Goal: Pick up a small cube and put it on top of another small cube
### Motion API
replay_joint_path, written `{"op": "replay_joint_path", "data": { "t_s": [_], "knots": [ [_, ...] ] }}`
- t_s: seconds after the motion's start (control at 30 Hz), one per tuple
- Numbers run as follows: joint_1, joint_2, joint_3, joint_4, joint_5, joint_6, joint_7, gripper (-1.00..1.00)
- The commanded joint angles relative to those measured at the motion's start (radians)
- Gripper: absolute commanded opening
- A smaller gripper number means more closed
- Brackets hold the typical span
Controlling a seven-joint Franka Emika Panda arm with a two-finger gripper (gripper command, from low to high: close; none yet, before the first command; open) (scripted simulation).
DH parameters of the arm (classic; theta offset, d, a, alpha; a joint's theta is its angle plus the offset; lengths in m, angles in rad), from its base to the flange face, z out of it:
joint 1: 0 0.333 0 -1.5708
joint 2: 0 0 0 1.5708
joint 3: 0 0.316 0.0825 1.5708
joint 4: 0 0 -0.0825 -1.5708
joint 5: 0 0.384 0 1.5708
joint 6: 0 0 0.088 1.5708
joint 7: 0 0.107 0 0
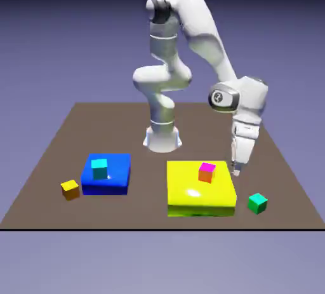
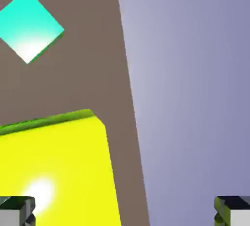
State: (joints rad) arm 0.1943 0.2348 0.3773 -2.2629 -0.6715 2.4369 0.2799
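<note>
The small green cube (image 1: pixel 257 203) rests on the brown table near its front edge, toward the exterior view's right. In the hand view the same cube (image 2: pixel 29 25) shows at the upper left, lit pale on top. My gripper (image 1: pixel 236 170) hangs above the table just beyond the yellow block's far right corner, short of the green cube and apart from it. It is open: both fingertips (image 2: pixel 17 210) stand wide at the hand view's bottom corners with nothing between them (image 2: pixel 125 213).
A flat yellow block (image 1: pixel 190 194) carries an orange cube with a magenta top (image 1: pixel 206 172). A flat blue block (image 1: pixel 114 178) carries a cyan cube (image 1: pixel 99 168). A small orange-yellow cube (image 1: pixel 70 189) lies at the left. The table's edge (image 2: pixel 132 113) runs close by the yellow block (image 2: pixel 58 166).
</note>
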Motion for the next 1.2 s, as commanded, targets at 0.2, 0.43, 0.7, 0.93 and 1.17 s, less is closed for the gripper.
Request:
{"op": "replay_joint_path", "data": {
  "t_s": [0.2, 0.43, 0.7, 0.93, 1.17],
  "knots": [
    [0.058, 0.254, 0.119, 0.172, -0.212, -0.189, -0.145, 0.00],
    [0.093, 0.448, 0.092, 0.260, -0.379, -0.190, -0.139, 0.00],
    [0.069, 0.292, 0.150, 0.203, -0.242, -0.263, -0.199, -1.00],
    [0.024, 0.039, 0.099, 0.054, -0.024, -0.313, -0.224, -1.00],
    [-0.021, -0.215, 0.048, -0.094, 0.195, -0.364, -0.249, -1.00]
  ]
}}
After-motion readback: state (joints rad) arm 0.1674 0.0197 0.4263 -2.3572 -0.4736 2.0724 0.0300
